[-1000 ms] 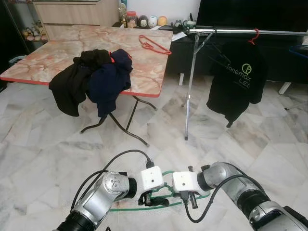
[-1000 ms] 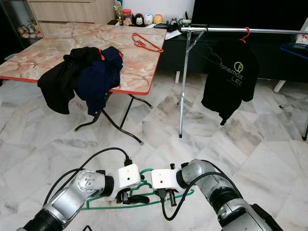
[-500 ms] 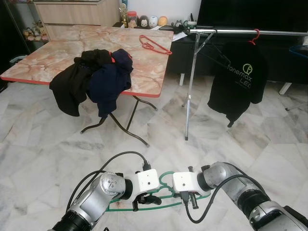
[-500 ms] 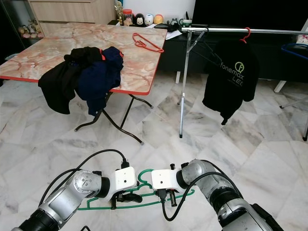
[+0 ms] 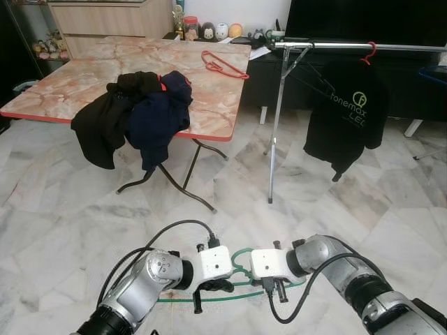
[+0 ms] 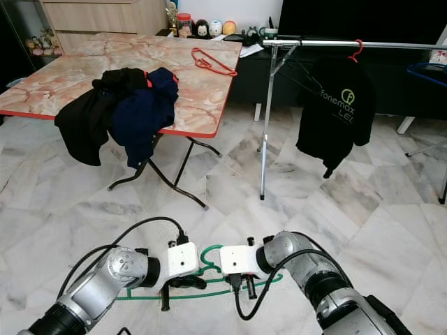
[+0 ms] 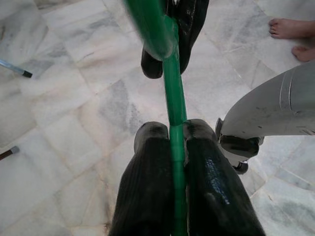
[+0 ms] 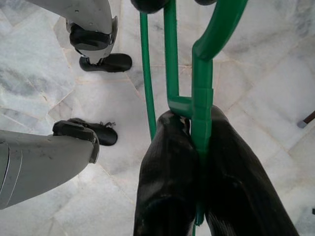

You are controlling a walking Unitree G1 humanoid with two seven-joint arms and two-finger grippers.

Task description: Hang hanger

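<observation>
**Both grippers clamp a green hanger low over the marble floor**

While the robot looks forward and down, its 2 silver arms meet close in front of it, each gripper pinched tight on the same green hanger (image 5: 241, 293). That hanger sits low in the head views, well short of the clothes rail (image 5: 363, 46) at the far side of the room, and is not hooked on anything.

The left gripper (image 7: 170, 137) squeezes a thin green bar of the hanger between its 2 black fingers (image 7: 147, 187), which press against the bar from both sides. The right gripper (image 8: 197, 132) has its fingers closed around the thicker green neck, near where the hook curves away.

Measured from the clothes rail: a black T-shirt (image 5: 346, 118) with pale lettering hangs from it on a red hanger (image 5: 368, 50). To the rail's left stands a folding table (image 5: 77, 84) with a marble-pattern top and red edge. A heap of dark clothes (image 5: 136, 115), black and navy, drapes over the table's near edge. Another red hanger (image 5: 223, 64) lies flat on the tabletop at the corner nearest the rail. Beyond the table, small jars and figurines line a low dark cabinet.

A person's bare foot (image 7: 290, 28) rests on the pale marble floor (image 5: 63, 209) in the left wrist view.
</observation>
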